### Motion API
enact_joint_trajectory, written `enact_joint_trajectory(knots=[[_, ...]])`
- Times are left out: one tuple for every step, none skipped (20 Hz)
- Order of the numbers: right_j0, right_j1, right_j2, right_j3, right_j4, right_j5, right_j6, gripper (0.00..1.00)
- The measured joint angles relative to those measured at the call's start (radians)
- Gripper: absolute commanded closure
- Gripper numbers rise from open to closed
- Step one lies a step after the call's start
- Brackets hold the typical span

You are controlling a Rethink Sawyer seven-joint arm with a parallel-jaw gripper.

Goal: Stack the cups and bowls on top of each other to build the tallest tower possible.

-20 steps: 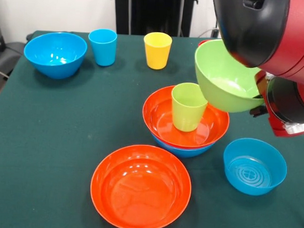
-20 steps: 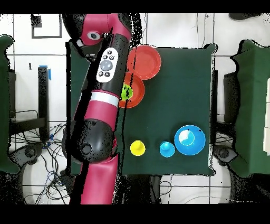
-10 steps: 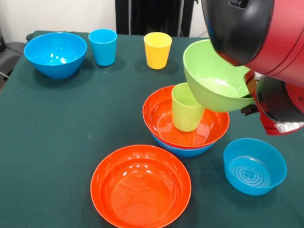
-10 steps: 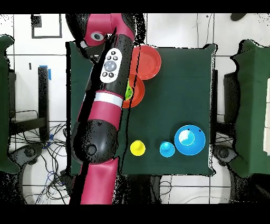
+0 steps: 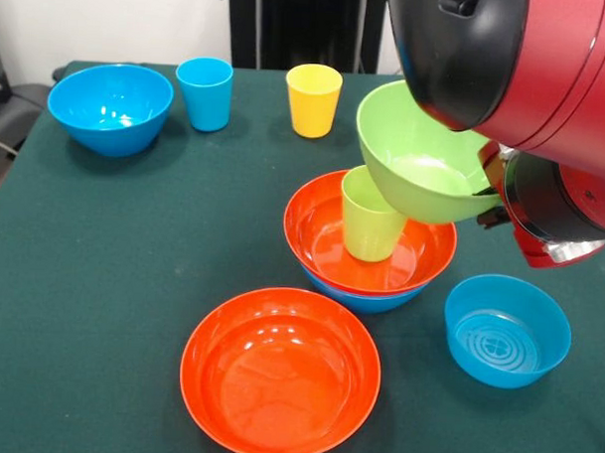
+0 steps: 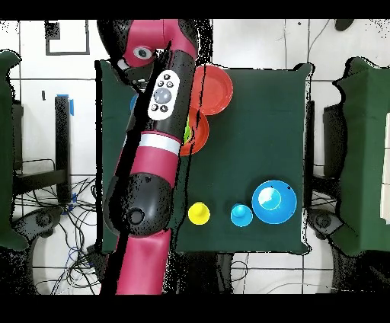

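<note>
The glossy lime green plastic bowl [image 5: 421,156], tilted, has shifted toward nine o'clock over the lime green plastic tumbler [image 5: 370,215]; gripper state indiscernible.

No readable words, brand names, numbers or signs appear in either view. The nearest thing to a mark is a raised pattern of rings with a cross at the middle, moulded into the bottom of the small straight-sided blue bowl [image 5: 507,331] in the front view, and it carries no letters. In the overhead view a white oval panel [image 6: 162,95] on the red arm [image 6: 149,164] holds several dark round buttons, but any symbols on them are too small to make out.
</note>
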Motion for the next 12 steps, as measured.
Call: enact_joint_trajectory(knots=[[0.0, 0.0, 0.007, 0.0, 0.0, 0.0, 0.0, 1.0], [0.0, 0.0, 0.01, 0.0, 0.0, 0.0, 0.0, 1.0], [0.0, -0.001, 0.014, 0.0, 0.0, 0.0, 0.0, 1.0], [0.0, -0.002, 0.015, 0.0, -0.001, 0.0, 0.0, 1.0], [0.0, -0.003, 0.017, 0.0, -0.005, 0.0, 0.0, 1.0], [0.0, -0.003, 0.018, 0.0, -0.009, 0.0, 0.0, 1.0], [0.0, -0.004, 0.02, 0.0, -0.016, 0.0, 0.0, 1.0], [0.0, -0.005, 0.022, 0.0, -0.023, 0.0, 0.0, 1.0], [0.0, -0.005, 0.024, 0.0, -0.032, 0.0, 0.0, 1.0], [0.0, -0.006, 0.027, 0.0, -0.038, 0.0, 0.0, 1.0], [0.0, -0.006, 0.028, 0.0, -0.041, 0.0, 0.0, 1.0], [0.0, -0.006, 0.032, 0.0, -0.053, 0.0, 0.0, 1.0]])
